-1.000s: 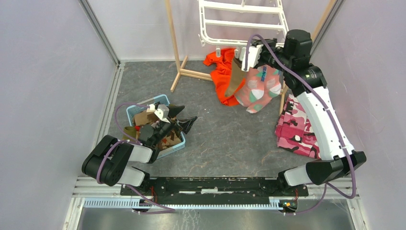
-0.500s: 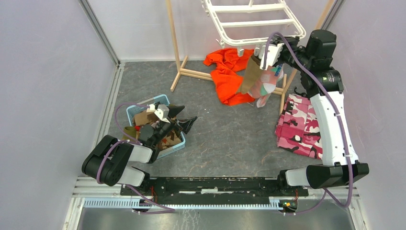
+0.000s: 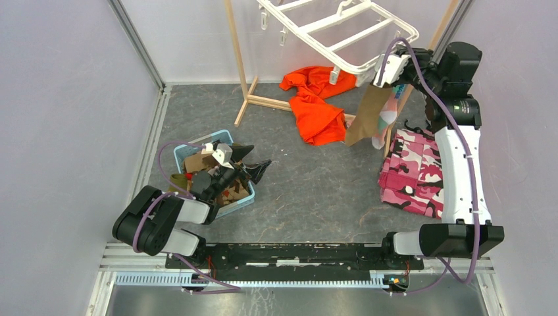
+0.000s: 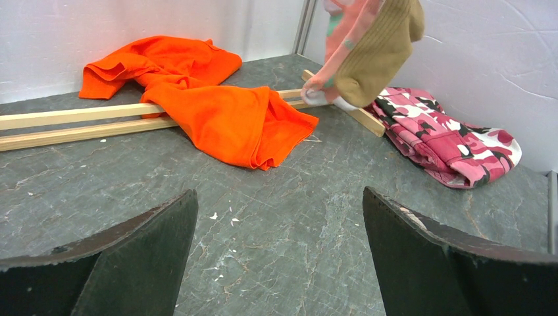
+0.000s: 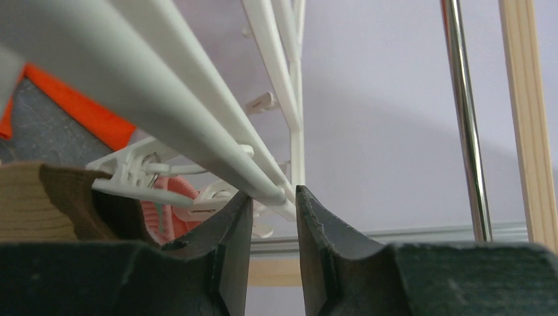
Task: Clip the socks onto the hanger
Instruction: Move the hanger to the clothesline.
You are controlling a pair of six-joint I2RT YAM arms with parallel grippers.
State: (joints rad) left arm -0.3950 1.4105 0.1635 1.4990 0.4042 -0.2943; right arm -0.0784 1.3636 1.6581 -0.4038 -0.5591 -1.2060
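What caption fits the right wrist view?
Right gripper pinching the hanger rim beside clipped brown sock and pink sock.

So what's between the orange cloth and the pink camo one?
A brown sock and a pink patched sock dangle there, above the wooden stand's foot. The left wrist view shows it.

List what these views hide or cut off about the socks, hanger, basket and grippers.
- Top view: the hanger is cut off at its far end by the upper edge.
- Top view: the pink sock is mostly behind the brown sock.
- Top view: the left gripper covers much of the basket.
- Right wrist view: the right gripper flanks a hanger rail; whether it clamps is unclear.
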